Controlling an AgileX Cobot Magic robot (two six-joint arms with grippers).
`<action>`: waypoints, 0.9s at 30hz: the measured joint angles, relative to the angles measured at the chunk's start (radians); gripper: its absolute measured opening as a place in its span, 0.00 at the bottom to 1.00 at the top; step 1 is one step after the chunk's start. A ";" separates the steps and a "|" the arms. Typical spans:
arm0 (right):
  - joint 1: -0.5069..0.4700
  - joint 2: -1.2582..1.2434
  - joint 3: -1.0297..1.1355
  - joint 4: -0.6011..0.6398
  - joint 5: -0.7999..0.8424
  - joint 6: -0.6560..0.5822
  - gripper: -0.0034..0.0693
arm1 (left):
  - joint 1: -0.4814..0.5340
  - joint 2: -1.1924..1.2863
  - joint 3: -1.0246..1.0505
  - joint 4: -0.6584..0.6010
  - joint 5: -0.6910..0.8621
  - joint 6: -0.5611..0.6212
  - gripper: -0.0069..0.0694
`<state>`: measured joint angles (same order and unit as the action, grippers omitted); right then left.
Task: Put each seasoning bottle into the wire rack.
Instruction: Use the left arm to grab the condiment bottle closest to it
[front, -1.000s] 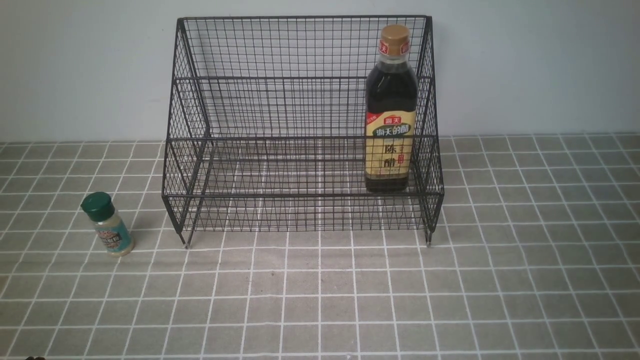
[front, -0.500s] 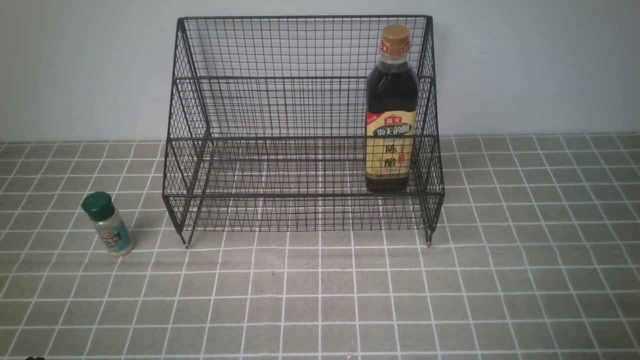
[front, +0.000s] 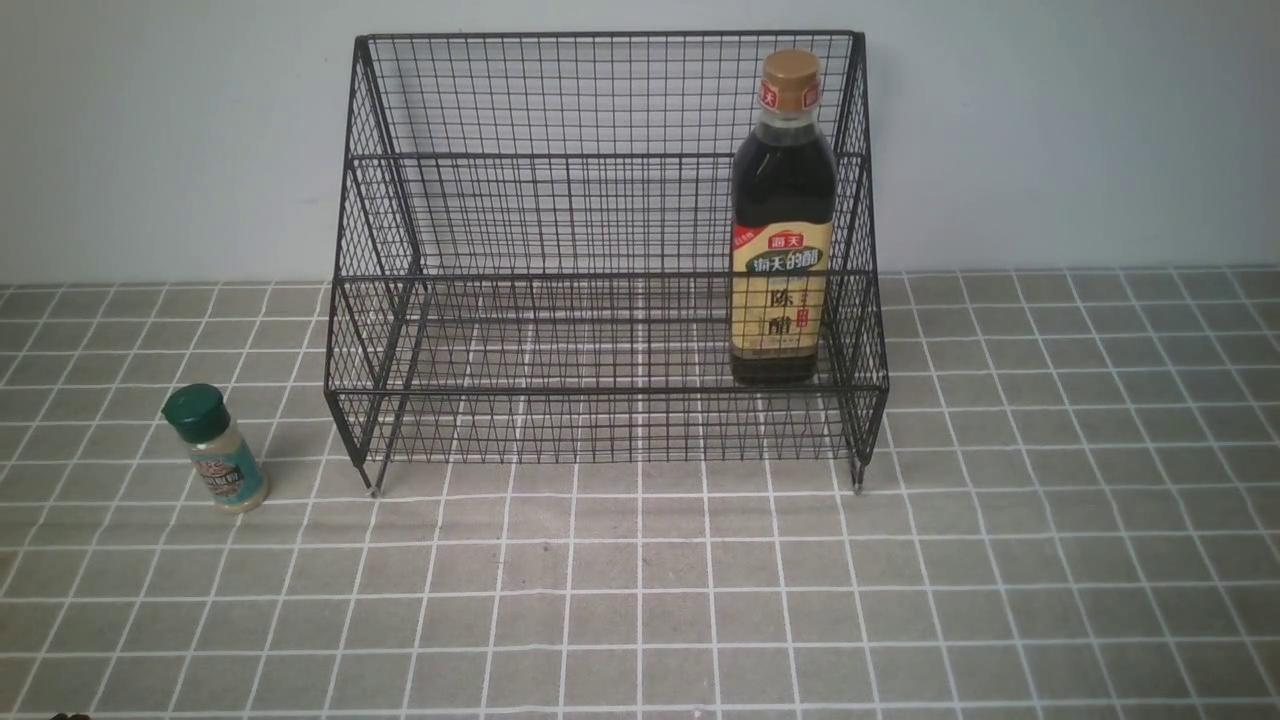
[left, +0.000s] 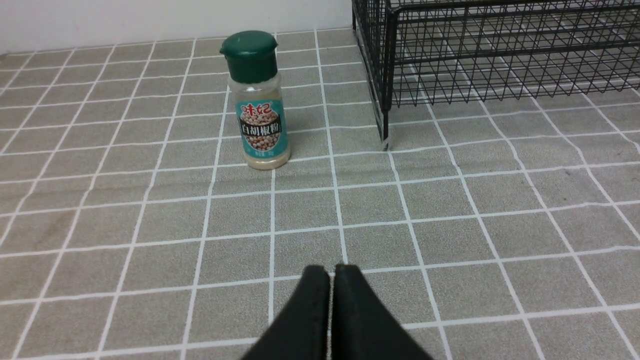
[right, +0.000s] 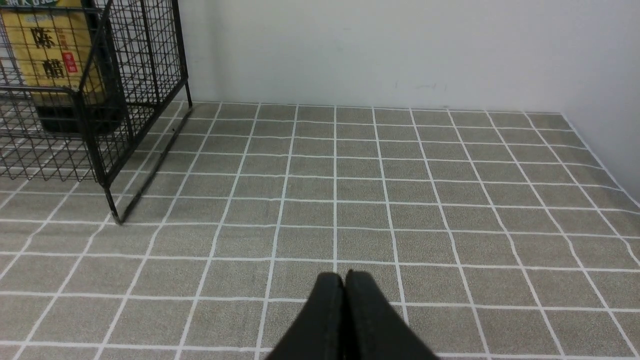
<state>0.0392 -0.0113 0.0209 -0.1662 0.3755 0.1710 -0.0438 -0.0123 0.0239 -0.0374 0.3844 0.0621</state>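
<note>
The black wire rack (front: 600, 400) stands at the back middle of the tiled table. A tall dark vinegar bottle (front: 782, 230) with gold cap and yellow label stands upright in its lower tier, at the right end; its label also shows through the mesh as the bottle (right: 47, 55). The small clear shaker (front: 215, 450) with green cap and teal label stands upright on the table, left of the rack, seen as the shaker (left: 257, 105) ahead of my left gripper (left: 332, 270). That gripper is shut and empty. My right gripper (right: 344, 276) is shut and empty, right of the rack (right: 100, 125).
A pale wall runs behind the rack (left: 475, 55). In the right wrist view a side wall (right: 610, 90) bounds the table at the far right. The table is covered in grey tiles (front: 640, 600) with white lines. Neither arm shows in the front view.
</note>
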 joint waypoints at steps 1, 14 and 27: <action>0.000 0.000 0.000 0.000 0.000 0.000 0.03 | 0.000 0.000 0.000 0.000 0.000 0.000 0.08; 0.000 0.000 0.000 0.001 0.000 0.000 0.03 | 0.000 0.000 0.001 0.006 -0.003 0.004 0.08; 0.000 0.000 0.000 0.001 0.000 0.000 0.03 | 0.000 0.000 0.008 -0.106 -0.628 -0.093 0.08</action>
<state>0.0392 -0.0113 0.0209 -0.1651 0.3755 0.1710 -0.0438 -0.0123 0.0317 -0.1433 -0.2436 -0.0310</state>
